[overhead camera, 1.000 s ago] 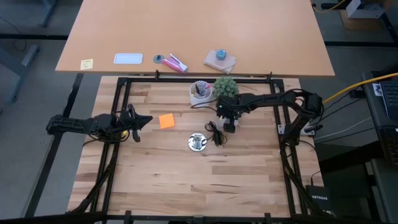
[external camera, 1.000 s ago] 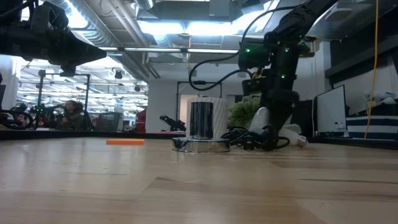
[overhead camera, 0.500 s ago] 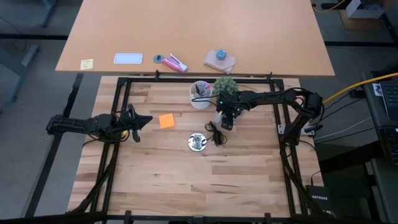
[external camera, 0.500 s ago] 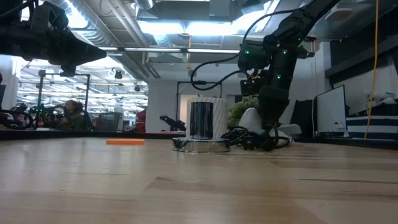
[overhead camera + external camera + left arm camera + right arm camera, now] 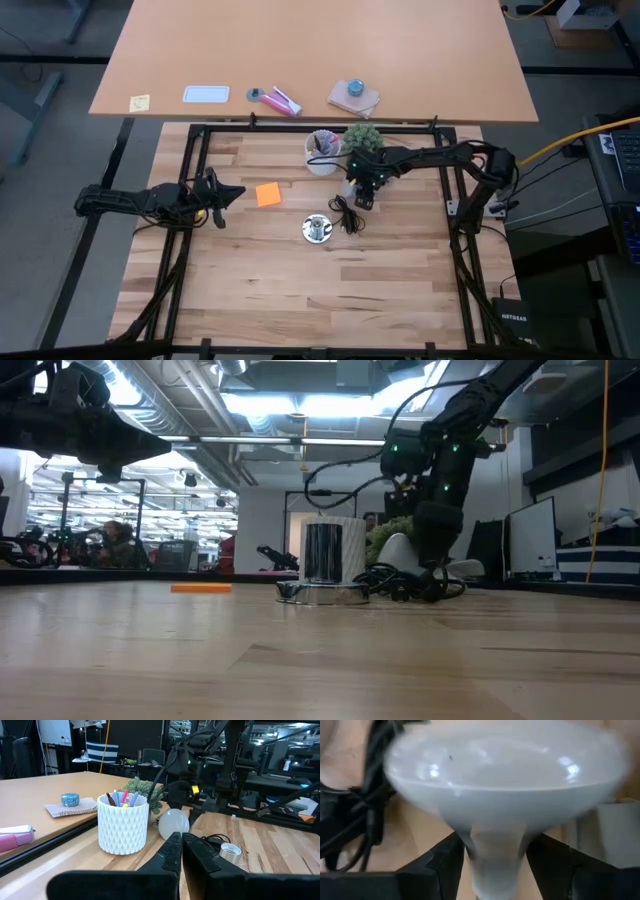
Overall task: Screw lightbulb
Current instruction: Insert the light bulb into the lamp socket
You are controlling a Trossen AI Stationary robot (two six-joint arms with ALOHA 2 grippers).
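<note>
The frosted white lightbulb (image 5: 505, 780) sits near the table's middle right, beside a black cord (image 5: 347, 215). It also shows in the low view (image 5: 398, 550) and the left wrist view (image 5: 173, 822). My right gripper (image 5: 364, 194) stands steeply over it, part open around it. The shiny socket (image 5: 317, 229) stands on the table a little nearer and to the left. At the table's left edge my left gripper (image 5: 238, 193) hangs level, shut on nothing (image 5: 181, 845). My right gripper has the lightbulb's tapering neck (image 5: 495, 845) between its two fingers, one on each side. The fingers (image 5: 440, 865) come from above, slanting steeply down. The dome points away from the gripper, toward the table's left. The cord hides whether the bulb rests on the table.
A white ribbed cup (image 5: 322, 150) of pens and a small green plant (image 5: 363, 138) stand just beyond the bulb. An orange note (image 5: 268, 194) lies left of the socket. A small flat grey bar (image 5: 615, 835) lies by the bulb. Bare wood lies nearer.
My right gripper has partly closed around the lightbulb's neck and has edged slightly toward the table's left and far side. In the low view the bulb has shifted a little toward the socket. My left arm has kept still.
</note>
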